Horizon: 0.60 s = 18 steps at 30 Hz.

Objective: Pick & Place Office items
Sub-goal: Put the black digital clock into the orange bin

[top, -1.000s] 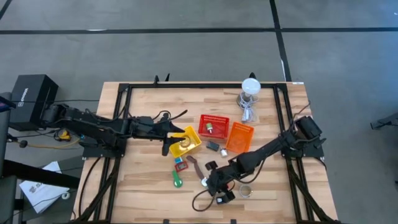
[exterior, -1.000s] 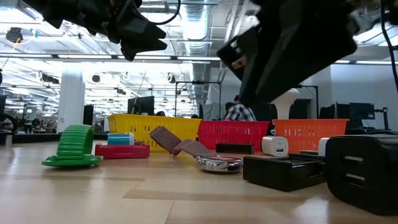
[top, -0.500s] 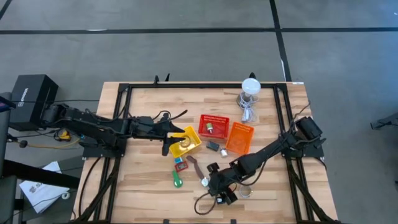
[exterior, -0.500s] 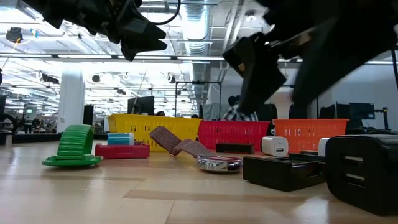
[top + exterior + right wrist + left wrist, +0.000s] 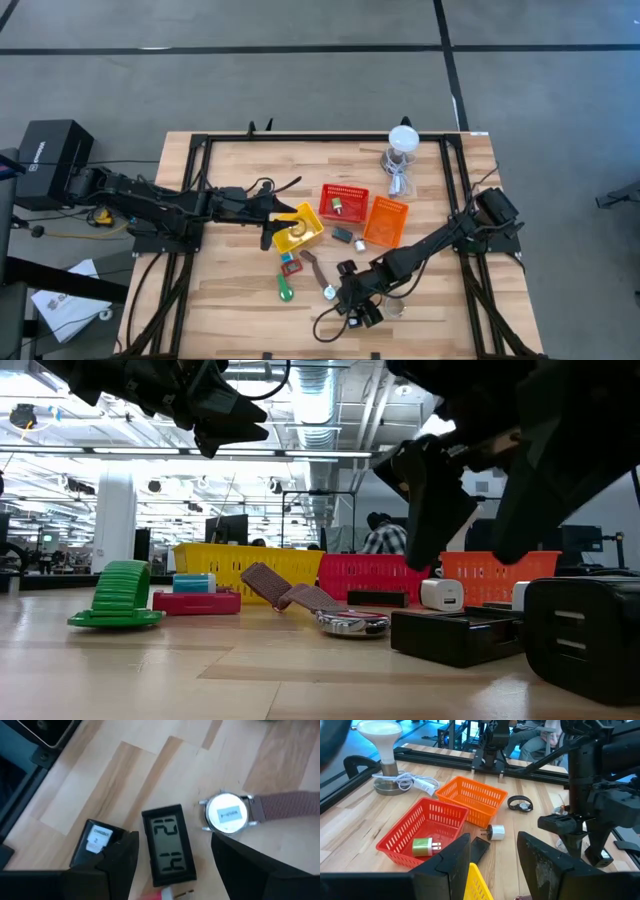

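The office items lie scattered near the table's front middle: a green piece [image 5: 286,292], a red flat piece [image 5: 290,266], a watch [image 5: 227,815] with a brown strap [image 5: 310,264], a black digital clock [image 5: 167,852] and a small black labelled box [image 5: 97,841]. My right gripper [image 5: 351,299] hangs open above the clock [image 5: 364,317], its fingers [image 5: 122,860] on either side of it in the right wrist view, touching nothing. My left gripper [image 5: 285,222] stands open over the yellow basket [image 5: 308,228], with nothing between its fingers [image 5: 455,860].
A red basket [image 5: 343,201] holds a green-and-white plug [image 5: 422,846]; an orange basket [image 5: 385,221] stands beside it. A white plug [image 5: 496,832], a black piece [image 5: 343,236] and a ring [image 5: 520,804] lie nearby. A white lamp with coiled cable [image 5: 401,150] stands at the back.
My right gripper has opened: in the low view its fingers were one dark mass and now stand apart. It has also come down a little and shifted slightly to the right. The items on the table lie as before.
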Available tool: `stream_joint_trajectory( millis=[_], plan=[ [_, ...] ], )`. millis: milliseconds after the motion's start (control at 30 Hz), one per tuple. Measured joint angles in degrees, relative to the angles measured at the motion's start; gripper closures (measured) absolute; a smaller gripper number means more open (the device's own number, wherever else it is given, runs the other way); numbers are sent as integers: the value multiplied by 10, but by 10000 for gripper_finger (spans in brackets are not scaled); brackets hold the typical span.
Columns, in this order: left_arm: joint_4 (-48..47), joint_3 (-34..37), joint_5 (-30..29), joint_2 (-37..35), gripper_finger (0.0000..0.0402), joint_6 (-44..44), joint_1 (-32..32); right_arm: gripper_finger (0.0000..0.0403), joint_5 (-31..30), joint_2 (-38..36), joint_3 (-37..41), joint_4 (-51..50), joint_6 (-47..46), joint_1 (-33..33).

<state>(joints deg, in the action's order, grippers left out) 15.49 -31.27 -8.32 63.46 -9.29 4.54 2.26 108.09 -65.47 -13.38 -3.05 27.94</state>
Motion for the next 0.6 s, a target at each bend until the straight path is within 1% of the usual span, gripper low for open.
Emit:
stream_joint_trajectory(
  millis=[67, 133, 200, 300, 433, 600],
  plan=[
    [0, 0, 0, 0, 244, 0, 0, 163, 0, 2, 3, 1, 1, 0],
    [0, 0, 0, 0, 244, 0, 0, 163, 0, 22, 2, 10, 6, 0],
    [0, 0, 0, 0, 244, 0, 0, 163, -4, 36, 7, -4, 14, 2],
    [0, 1, 0, 0, 244, 0, 0, 163, -9, 61, -6, 1, 28, 5],
    [1, 1, 0, 0, 244, 0, 0, 163, -14, 73, -16, -18, 38, 7],
    [0, 1, 0, 0, 244, 0, 0, 167, -11, 67, -14, -12, 39, 3]
  ],
)
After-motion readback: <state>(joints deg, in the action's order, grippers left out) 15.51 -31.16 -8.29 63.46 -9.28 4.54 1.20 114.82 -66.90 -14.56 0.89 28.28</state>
